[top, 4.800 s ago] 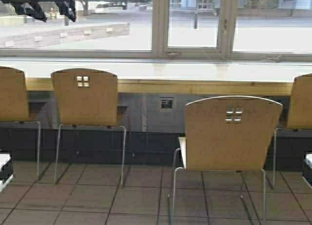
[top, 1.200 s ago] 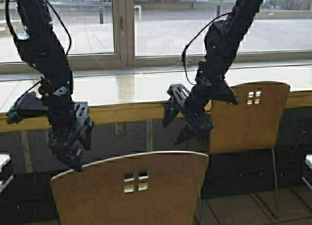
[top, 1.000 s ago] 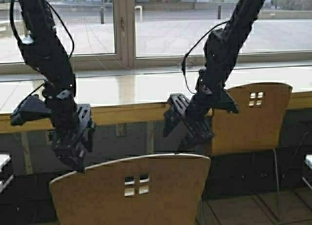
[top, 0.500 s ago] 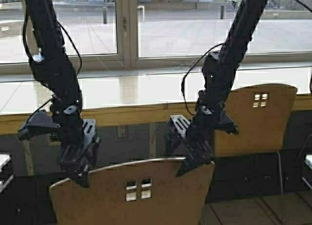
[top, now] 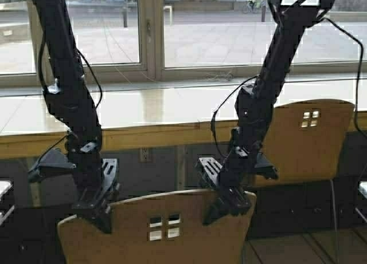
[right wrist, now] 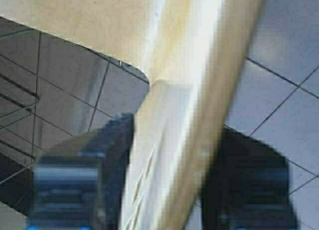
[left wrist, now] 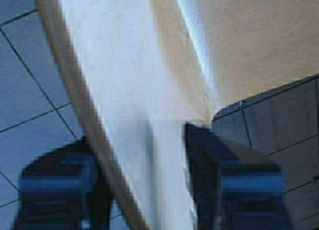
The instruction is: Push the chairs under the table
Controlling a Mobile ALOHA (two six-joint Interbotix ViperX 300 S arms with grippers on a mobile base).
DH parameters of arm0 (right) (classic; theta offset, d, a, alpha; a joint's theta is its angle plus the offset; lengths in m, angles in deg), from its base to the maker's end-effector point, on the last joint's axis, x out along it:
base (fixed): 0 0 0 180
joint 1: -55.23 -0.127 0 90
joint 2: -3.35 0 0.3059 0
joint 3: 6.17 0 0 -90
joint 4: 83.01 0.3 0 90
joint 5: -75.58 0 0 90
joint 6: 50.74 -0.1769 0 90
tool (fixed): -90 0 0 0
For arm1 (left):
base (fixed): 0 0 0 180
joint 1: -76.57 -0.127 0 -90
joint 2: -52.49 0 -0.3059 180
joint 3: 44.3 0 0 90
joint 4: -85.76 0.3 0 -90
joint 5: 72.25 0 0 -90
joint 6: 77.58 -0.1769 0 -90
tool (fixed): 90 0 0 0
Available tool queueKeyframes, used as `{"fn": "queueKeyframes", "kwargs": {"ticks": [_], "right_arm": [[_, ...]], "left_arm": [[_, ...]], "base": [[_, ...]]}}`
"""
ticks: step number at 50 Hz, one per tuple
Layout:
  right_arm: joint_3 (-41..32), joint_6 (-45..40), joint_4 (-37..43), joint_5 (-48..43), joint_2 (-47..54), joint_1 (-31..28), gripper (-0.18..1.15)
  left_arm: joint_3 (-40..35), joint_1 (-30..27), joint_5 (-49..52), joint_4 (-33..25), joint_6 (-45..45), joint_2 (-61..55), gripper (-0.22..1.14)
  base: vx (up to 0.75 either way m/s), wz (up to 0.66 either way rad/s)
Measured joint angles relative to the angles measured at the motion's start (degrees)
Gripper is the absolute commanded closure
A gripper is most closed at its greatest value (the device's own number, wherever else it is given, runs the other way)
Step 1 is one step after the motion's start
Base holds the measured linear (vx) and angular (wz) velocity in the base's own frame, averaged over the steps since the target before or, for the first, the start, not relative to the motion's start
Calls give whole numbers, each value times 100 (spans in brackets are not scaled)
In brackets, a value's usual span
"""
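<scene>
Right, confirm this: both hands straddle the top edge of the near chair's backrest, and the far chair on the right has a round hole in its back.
Not round: the high view shows the far chair has four small square holes. Both the left hand and right hand do straddle the near chair backrest's top edge.

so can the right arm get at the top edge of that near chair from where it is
Probably yes: the right pincer is already down at the near chair, its fingers straddling the backrest's top edge in the right wrist view, with nothing between. The left pincer straddles the other end.

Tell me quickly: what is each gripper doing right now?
Left gripper: open, fingers straddling the near chair's backrest top edge.
Right gripper: open, straddling the same backrest.
</scene>
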Motion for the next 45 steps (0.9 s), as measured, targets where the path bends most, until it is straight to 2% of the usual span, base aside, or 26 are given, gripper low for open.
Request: {"fn": "queueKeyframes", "kwargs": {"ticks": [5,6,8,14,45], "right_arm": [[-70,-88,35,44,62,26,96],[-79,-141,44,53,70,35,101],[-88,-193,53,62,79,44,102],[-132,-211,62,88,97,79,91],[-422,-220,62,369,308,290,92]], "left_arm": [[0,26,18,-35,79,-62,83],[-9,0,18,-44,123,-70,91],[-26,-26,26,-62,193,-79,96],[-97,-18,18,-149,211,-97,90],[-571,-62,18,-220,229,-316,89]], "base": [[2,3],[2,4],[2,4],[2,4],[11,6]]}}
